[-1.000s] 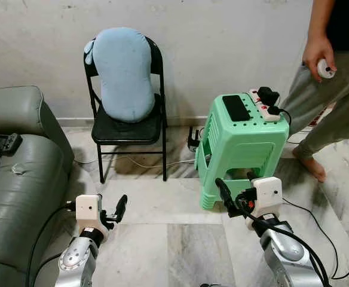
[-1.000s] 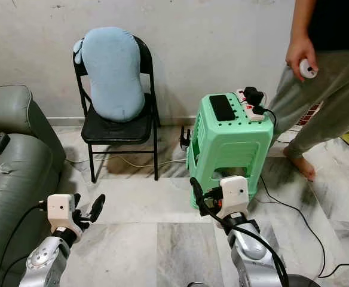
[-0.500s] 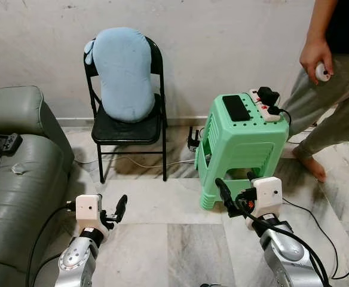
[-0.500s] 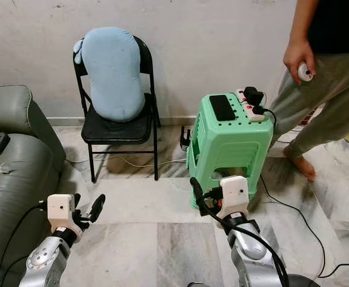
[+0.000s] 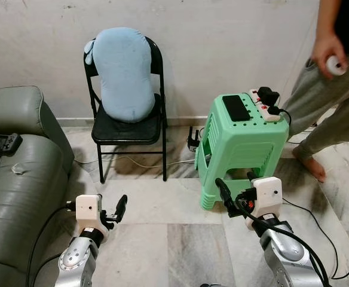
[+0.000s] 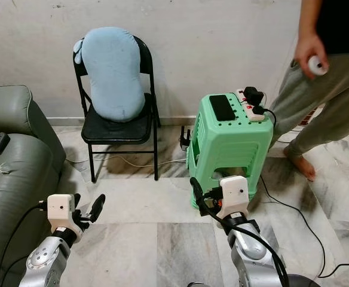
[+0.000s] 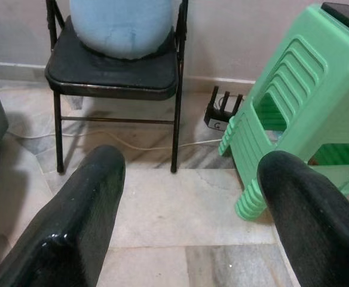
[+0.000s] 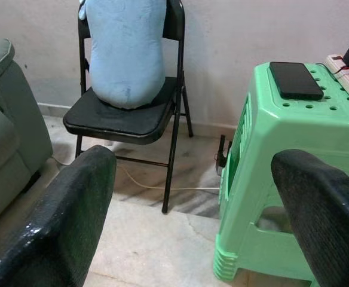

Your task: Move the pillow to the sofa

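Both the left gripper [image 7: 186, 209] and the right gripper [image 8: 192, 209] hang wide open and empty, well short of the black folding chair [image 5: 129, 128], where the blue pillow [image 5: 124, 72] stands upright against the backrest, so reaching, grasping and carrying to the sofa [image 5: 19, 197], left of the chair, all remain.

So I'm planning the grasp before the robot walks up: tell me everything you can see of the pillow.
The pillow is pale blue, long and rounded like a bolster, soft plush by the look, with a small nub near its top on one side. It stands upright on the seat of the black folding chair, leaning against the backrest and rising slightly above it. Nothing else touches it; both grippers are well short of it, held well above the floor.
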Controlling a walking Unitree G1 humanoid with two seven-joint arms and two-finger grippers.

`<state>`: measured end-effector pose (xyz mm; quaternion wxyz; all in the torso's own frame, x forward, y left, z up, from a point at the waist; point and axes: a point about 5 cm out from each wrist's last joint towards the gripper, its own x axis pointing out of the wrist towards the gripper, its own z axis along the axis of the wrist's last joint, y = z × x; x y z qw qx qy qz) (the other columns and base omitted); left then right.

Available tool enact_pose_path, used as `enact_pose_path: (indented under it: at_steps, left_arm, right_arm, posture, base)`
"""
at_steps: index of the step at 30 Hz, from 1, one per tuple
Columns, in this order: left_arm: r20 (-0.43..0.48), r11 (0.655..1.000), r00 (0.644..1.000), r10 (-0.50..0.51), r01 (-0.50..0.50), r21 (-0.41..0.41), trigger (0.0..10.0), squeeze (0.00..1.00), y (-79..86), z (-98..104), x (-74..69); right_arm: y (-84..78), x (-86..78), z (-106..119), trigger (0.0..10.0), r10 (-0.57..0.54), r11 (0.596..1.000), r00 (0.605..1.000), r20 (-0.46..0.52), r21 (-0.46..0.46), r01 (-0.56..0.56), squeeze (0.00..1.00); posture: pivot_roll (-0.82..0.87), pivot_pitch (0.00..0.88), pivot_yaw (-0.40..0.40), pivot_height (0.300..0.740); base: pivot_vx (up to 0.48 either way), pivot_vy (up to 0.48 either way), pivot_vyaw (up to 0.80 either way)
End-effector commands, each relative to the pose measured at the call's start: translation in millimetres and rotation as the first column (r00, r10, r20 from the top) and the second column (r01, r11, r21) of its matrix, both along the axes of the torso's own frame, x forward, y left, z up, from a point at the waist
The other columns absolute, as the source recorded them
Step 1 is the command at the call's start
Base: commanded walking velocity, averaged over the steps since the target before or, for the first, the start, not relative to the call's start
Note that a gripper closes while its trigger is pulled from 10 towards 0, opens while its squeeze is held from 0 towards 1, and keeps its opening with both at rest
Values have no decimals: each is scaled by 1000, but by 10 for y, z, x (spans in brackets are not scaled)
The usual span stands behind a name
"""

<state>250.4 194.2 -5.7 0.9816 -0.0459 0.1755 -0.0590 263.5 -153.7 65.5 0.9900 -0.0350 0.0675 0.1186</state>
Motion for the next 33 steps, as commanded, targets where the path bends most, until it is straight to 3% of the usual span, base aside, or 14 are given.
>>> enact_pose_path:
  at_steps: [1, 2, 3, 4, 9, 15, 18, 20, 24, 28, 30, 33]
  left_arm:
    - [-431, 997, 902, 29, 3, 74, 10000, 0, 135, -481, -250]
    - [-363, 999, 932, 21, -9, 36, 10000, 0, 80, -408, -153]
    - [-363, 999, 932, 21, -9, 36, 10000, 0, 80, -408, -153]
    - [-269, 1000, 963, 5, -1, 16, 10000, 0, -4, -291, -10]
    - [-204, 1000, 979, -24, 26, 5, 10000, 0, -90, -196, 93]
    - [-183, 999, 983, -34, 35, 1, 10000, 0, -126, -178, 133]
    - [-112, 997, 991, -76, 76, -2, 10000, 0, -162, -101, 186]
    - [-112, 997, 991, -76, 76, -2, 10000, 0, -162, -101, 186]
    - [94, 990, 989, -113, 120, -69, 10000, 0, -188, 219, 366]
    - [166, 984, 972, -166, 175, -39, 10000, 0, -218, 349, 410]
    - [249, 981, 952, -178, 192, -32, 10000, 0, -245, 523, 458]
    - [265, 982, 946, -184, 190, 5, 10000, 0, -259, 570, 466]
  right_arm:
    - [-281, -334, -1164, 10000, -181, 976, 813, -553, -205, 77, 0]
    - [-270, -262, -1085, 10000, -179, 983, 842, -509, -138, 125, 0]
    - [-270, -262, -1085, 10000, -179, 983, 842, -509, -138, 125, 0]
    - [-229, -149, -940, 10000, -155, 988, 892, -424, -79, 133, 0]
    - [-187, -132, -897, 10000, -120, 991, 911, -393, -94, 90, 0]
    - [-266, -122, -945, 10000, -157, 986, 905, -395, -106, 125, 0]
    - [-276, -39, -871, 10000, -151, 987, 930, -336, -99, 124, 0]
    - [-276, -39, -871, 10000, -151, 987, 930, -336, -99, 124, 0]
    - [-219, 163, -543, 10000, -64, 997, 980, -191, -53, 54, 0]
    - [-197, 204, -430, 10000, -26, 999, 987, -160, -24, 22, 0]
    - [-199, 265, -238, 10000, -9, 999, 995, -98, 34, 12, 0]
    - [-182, 289, -168, 10000, -3, 999, 998, -58, 39, 5, 0]
  posture:
    - [-136, 0, 22, 740]
    - [-136, 0, 22, 740]
    - [-136, 0, 22, 740]
    - [-136, 0, 22, 740]
    - [-138, 0, 17, 740]
    - [-137, 0, 17, 740]
    - [-142, 0, 17, 740]
    - [-142, 0, 17, 740]
    - [-150, 0, 20, 740]
    - [-157, 0, 19, 740]
    - [-161, 0, 21, 740]
    - [-165, 0, 23, 740]
  base:
    - [0, 0, 0]
    - [0, 0, 0]
    - [0, 0, 0]
    - [0, 0, 0]
    - [0, 0, 0]
    - [0, 0, 0]
    - [0, 0, 0]
    - [0, 0, 0]
    - [0, 0, 0]
    - [0, 0, 0]
    - [0, 0, 0]
    - [0, 0, 0]
